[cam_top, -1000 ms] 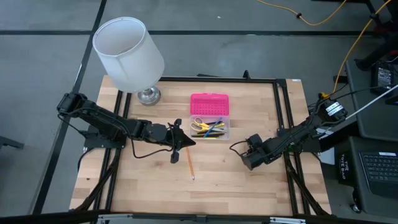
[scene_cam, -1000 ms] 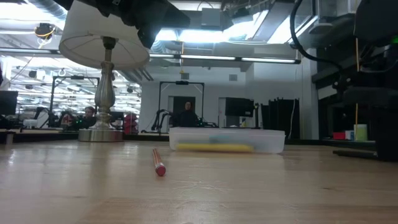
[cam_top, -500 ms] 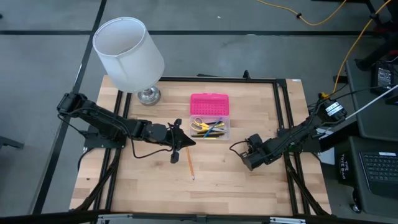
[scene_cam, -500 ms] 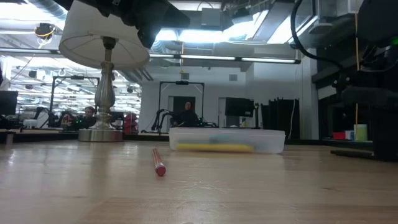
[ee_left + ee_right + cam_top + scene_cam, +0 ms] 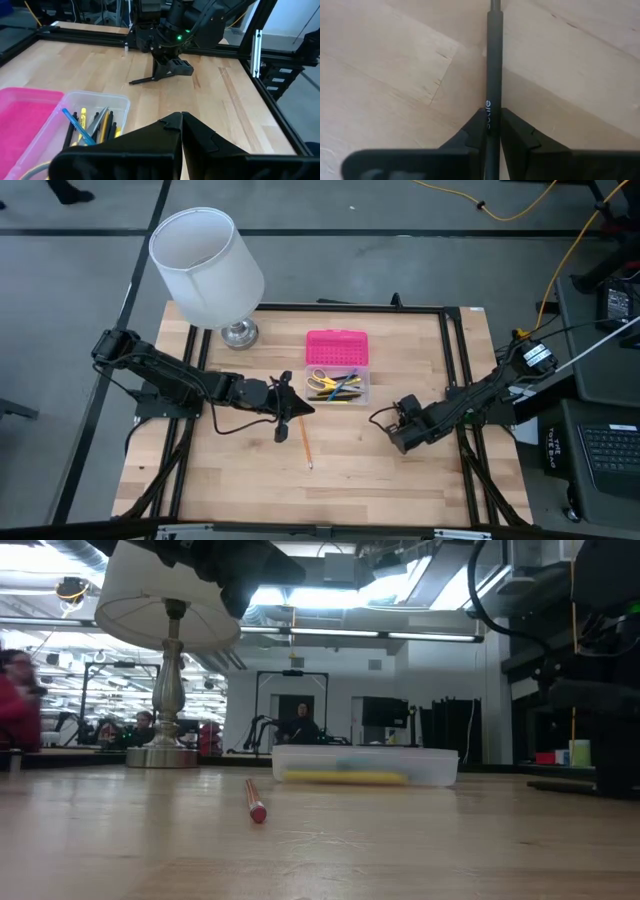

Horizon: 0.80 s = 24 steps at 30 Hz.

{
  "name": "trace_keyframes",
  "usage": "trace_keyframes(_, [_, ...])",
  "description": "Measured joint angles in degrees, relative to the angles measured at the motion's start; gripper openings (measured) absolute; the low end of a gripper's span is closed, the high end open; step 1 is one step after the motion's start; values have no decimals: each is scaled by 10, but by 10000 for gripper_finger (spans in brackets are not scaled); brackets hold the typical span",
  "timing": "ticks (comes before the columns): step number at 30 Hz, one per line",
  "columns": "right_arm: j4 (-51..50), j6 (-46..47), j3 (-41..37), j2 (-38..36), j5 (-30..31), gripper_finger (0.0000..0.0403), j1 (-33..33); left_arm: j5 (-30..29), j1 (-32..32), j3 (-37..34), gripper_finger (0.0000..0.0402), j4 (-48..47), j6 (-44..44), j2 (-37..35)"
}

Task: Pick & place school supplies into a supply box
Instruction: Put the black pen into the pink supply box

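The right gripper point(image 5: 492, 131) had its jaws pinched on a black pen point(image 5: 493, 70), whose barrel ran straight out between the two dark fingers point(image 5: 470, 134) and lay along the pale wood of the worktop point(image 5: 380, 65). From above, that gripper point(image 5: 396, 430) sat low over the right half of the worktop point(image 5: 400, 490), to the right of the supply box and well apart from it; the left wrist view showed the same gripper point(image 5: 159, 74) down at the boards with the black pen point(image 5: 142, 80) sticking out sideways from it. The left gripper point(image 5: 181, 125) had its jaws pressed together with nothing between them, and in the high view it point(image 5: 296, 408) hung just left of the supply box point(image 5: 337, 379). That box stood near the middle of the worktop, its pink lid point(image 5: 337, 347) folded open toward the far edge and its clear tray holding a jumble of yellow, black and blue pens point(image 5: 335, 388). An orange pencil point(image 5: 305, 442) lay loose on the boards just in front of the left gripper, pointing toward the near edge; in the low view its red eraser end point(image 5: 257, 810) faced the camera, with the supply box point(image 5: 365, 765) behind it. A lamp with a white shade point(image 5: 205, 265) stood at the far left corner.
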Motion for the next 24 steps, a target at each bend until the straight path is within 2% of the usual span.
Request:
trace_keyframes(3, [0,-13,-2,-17,4,51,-1,0,0,0,4,0,-19,0])
trace_keyframes(9, [-3,-30,-2,-78,87,52,3,8,0,0,4,0,-24,0])
trace_keyframes(14, [0,-58,-2,-133,137,52,28,49,0,0,4,0,2,0])
trace_keyframes(17, [7,-81,-1,-159,184,52,47,51,0,0,4,-1,12,0])
trace_keyframes(24, [106,-230,-1,-180,287,53,76,47,0,0,4,-1,7,0])
